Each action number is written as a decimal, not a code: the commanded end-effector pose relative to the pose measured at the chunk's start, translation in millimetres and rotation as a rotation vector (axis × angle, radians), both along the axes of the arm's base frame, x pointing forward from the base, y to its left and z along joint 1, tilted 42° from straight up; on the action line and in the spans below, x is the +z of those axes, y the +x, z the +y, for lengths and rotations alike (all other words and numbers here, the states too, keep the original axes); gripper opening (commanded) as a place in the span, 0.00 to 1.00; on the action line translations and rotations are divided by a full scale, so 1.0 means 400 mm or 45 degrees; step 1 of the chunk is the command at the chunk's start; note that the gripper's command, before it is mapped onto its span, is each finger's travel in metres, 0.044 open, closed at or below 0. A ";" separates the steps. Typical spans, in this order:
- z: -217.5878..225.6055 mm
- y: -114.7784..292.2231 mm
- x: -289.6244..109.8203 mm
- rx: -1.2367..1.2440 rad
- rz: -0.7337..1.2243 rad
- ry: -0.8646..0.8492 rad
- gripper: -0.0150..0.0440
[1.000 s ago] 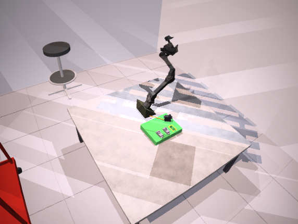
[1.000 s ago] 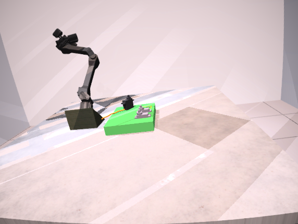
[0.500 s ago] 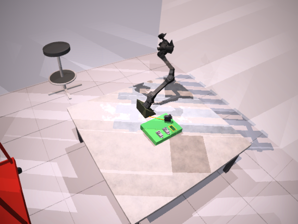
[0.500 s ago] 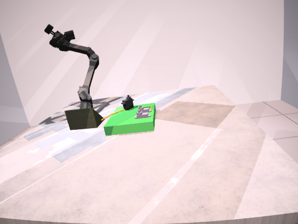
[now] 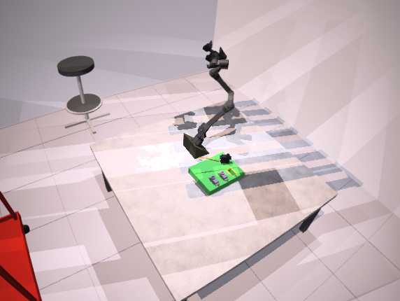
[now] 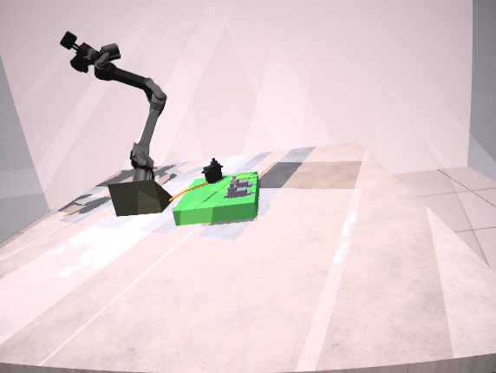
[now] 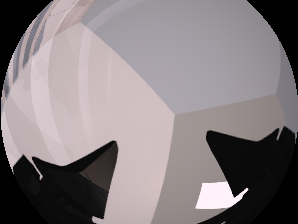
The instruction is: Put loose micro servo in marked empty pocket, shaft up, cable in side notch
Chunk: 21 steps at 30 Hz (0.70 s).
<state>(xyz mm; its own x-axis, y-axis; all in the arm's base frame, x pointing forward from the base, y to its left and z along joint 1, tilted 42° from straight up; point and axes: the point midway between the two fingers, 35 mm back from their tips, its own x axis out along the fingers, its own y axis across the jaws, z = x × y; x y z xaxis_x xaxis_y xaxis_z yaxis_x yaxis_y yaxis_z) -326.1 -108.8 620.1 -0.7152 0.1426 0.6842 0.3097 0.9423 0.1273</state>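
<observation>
Upright, black micro servo (image 5: 225,159), orange cable (image 5: 210,159)

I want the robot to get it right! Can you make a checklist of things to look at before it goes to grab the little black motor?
1. Tool open and holding nothing: ok.
2. Black motor free to grab, standing on the back edge of the green deck, outside any pocket: ok.
3. Yellow-marked pocket unfilled: ok.
4. Tool lined up over the motor: not ok; the arm is raised high and the wrist view shows only walls.
5. Orange cable lying out of the way, trailing off the deck toward the arm's base: ok.
6. Pocket's side notch unblocked: cannot tell, too small.
</observation>
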 end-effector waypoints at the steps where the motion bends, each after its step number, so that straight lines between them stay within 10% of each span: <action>1: -0.051 0.004 -0.015 0.057 -0.034 0.066 1.00; 21: -0.455 0.092 -0.208 0.533 -0.277 0.622 1.00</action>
